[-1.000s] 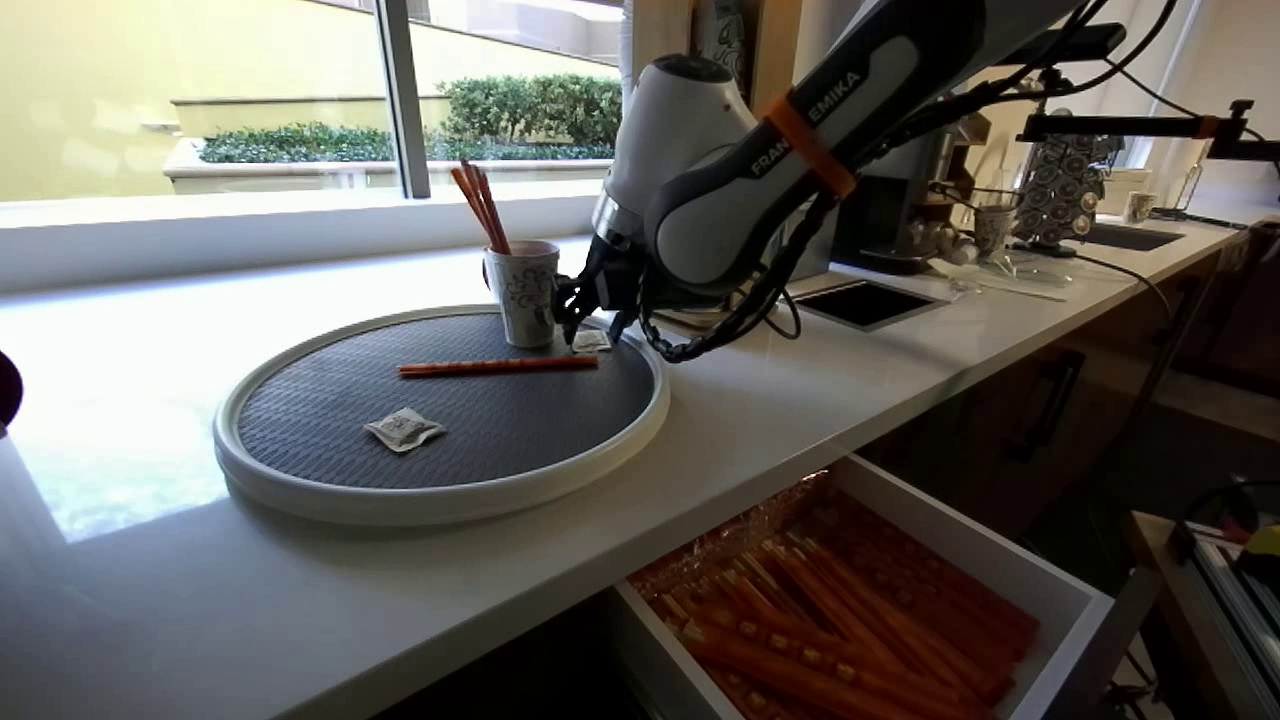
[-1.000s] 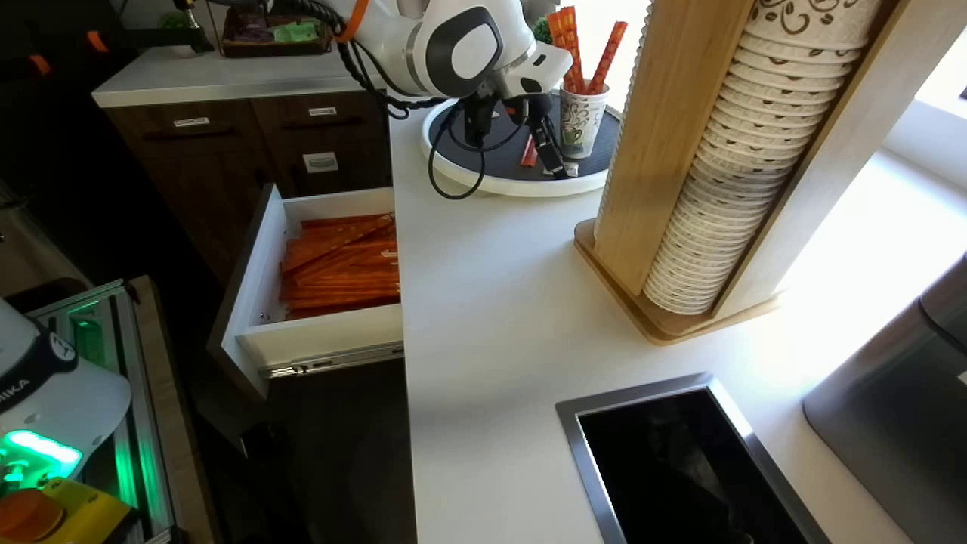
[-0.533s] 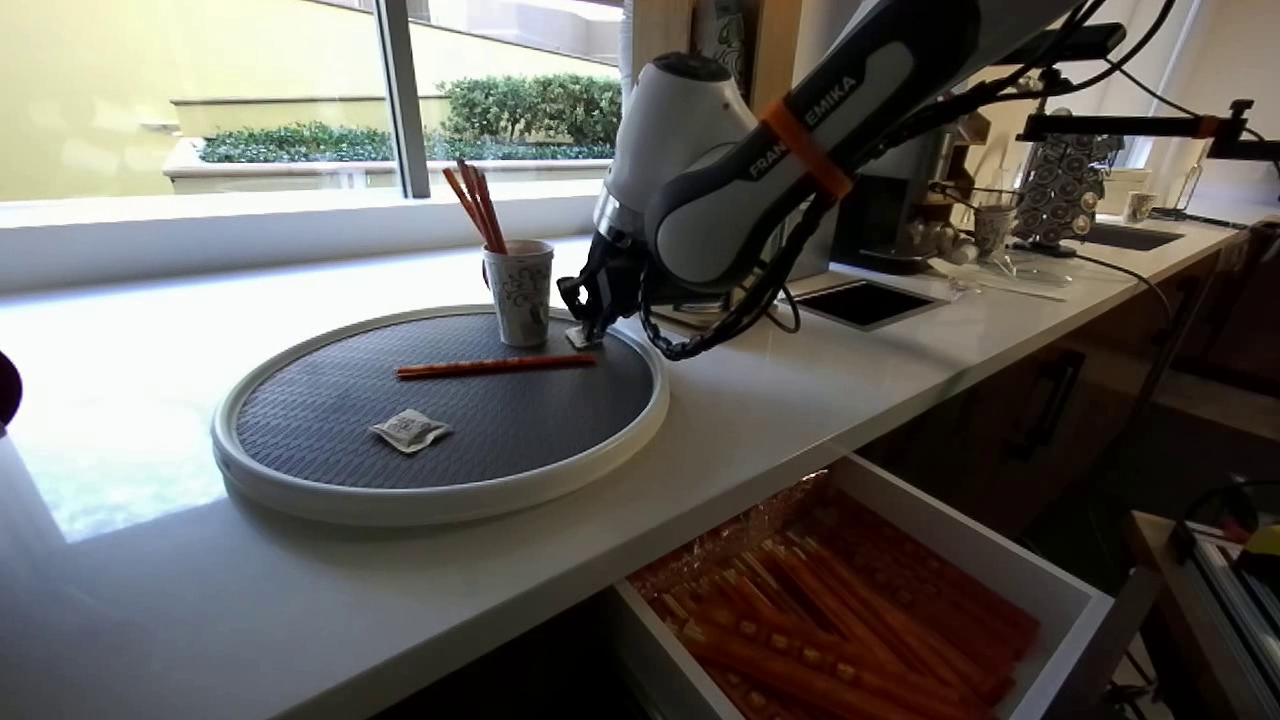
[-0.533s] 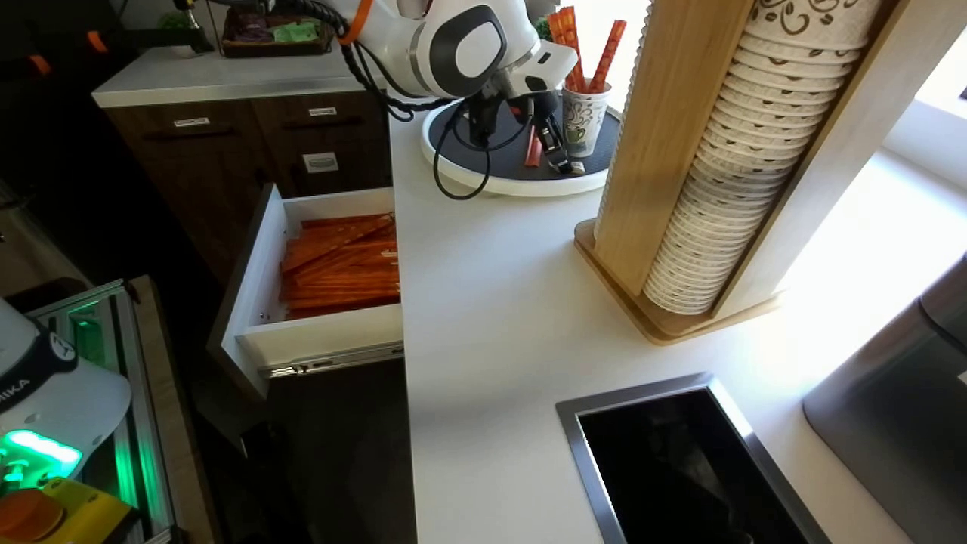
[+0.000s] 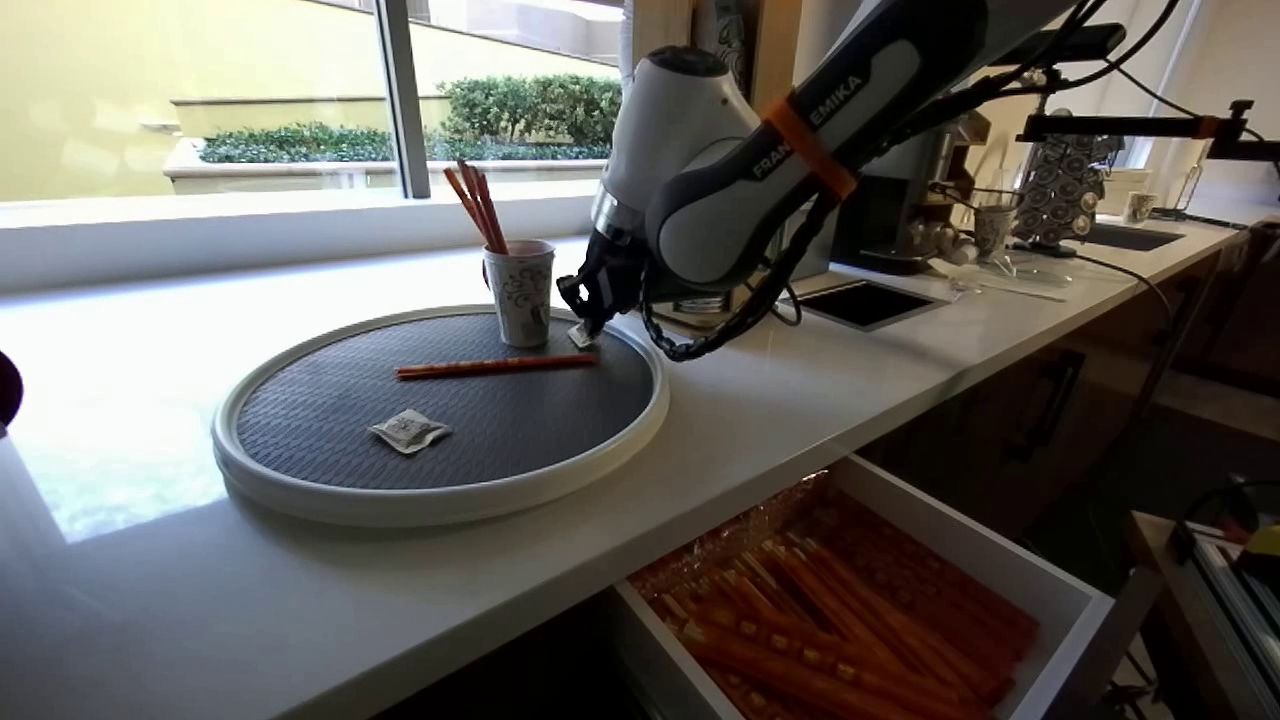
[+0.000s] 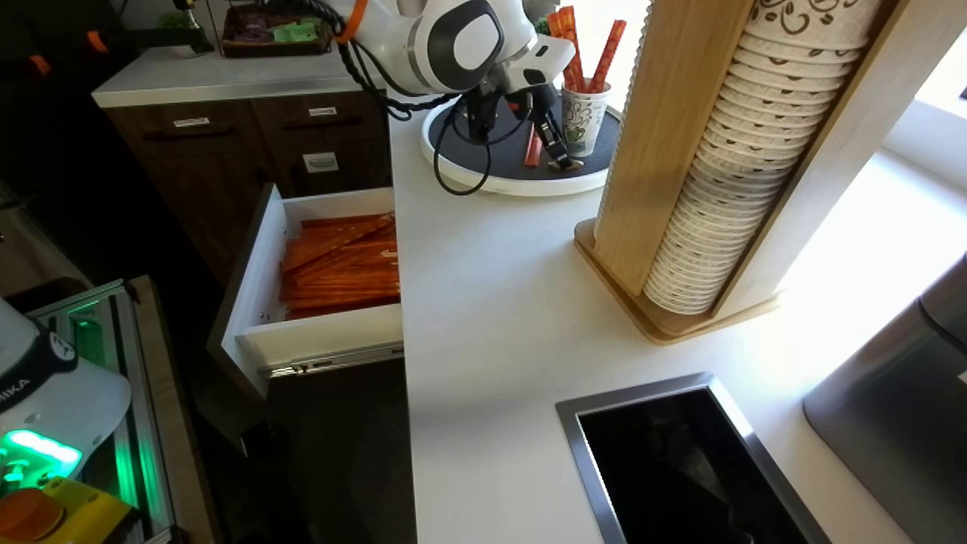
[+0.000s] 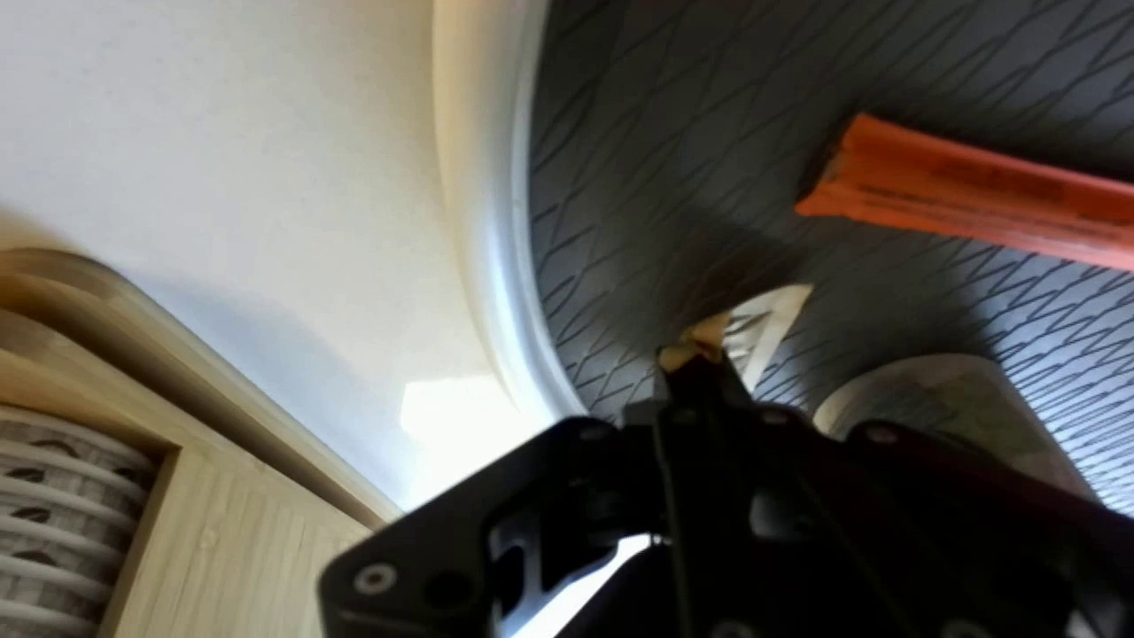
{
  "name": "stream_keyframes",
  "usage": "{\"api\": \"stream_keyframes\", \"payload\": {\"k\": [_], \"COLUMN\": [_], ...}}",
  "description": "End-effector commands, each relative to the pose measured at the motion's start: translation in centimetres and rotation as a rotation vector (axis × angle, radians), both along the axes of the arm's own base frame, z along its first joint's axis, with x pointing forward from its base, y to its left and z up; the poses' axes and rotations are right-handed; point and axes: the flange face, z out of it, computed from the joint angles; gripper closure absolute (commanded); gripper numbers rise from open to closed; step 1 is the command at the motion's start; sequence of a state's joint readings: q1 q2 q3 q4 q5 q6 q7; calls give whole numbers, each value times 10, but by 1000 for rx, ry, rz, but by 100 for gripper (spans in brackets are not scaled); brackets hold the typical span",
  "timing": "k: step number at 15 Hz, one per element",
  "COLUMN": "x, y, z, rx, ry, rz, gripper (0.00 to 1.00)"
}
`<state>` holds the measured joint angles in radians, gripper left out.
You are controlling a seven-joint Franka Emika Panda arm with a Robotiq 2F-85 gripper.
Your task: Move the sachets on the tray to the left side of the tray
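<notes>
One sachet [image 7: 764, 326] is pinched in my gripper [image 5: 594, 327], its jaws apart a second ago. I judge leftward transfer possible.

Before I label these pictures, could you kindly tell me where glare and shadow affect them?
In both exterior views, glare whitens part of the counter; in the wrist view, shadow darkens the tray beside the sachet, and the gripper is nearly black, with little detail.

Daylight pours in through the window [image 5: 290, 100], burning a stretch of the desk [image 5: 140, 350] to white glare, while the wooden cabinet [image 6: 189, 162] sits in gloom. A green lamp [image 6: 44, 447] glows. Close up, the pincer [image 7: 694, 365] looks black and blurry, soft shadows darkening the tray [image 7: 620, 177].
</notes>
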<state>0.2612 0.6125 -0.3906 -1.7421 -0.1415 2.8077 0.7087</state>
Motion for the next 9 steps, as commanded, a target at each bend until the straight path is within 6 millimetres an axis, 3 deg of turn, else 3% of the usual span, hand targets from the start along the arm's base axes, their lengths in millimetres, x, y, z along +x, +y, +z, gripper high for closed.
{"api": "stream_keyframes", "payload": {"k": [1, 5, 9], "x": [-21, -51, -76], "y": [2, 17, 68], "z": [22, 54, 77], "rx": [8, 73, 162], "ry": [48, 99, 137], "rz": [-10, 66, 268], "gripper": [99, 99, 99]}}
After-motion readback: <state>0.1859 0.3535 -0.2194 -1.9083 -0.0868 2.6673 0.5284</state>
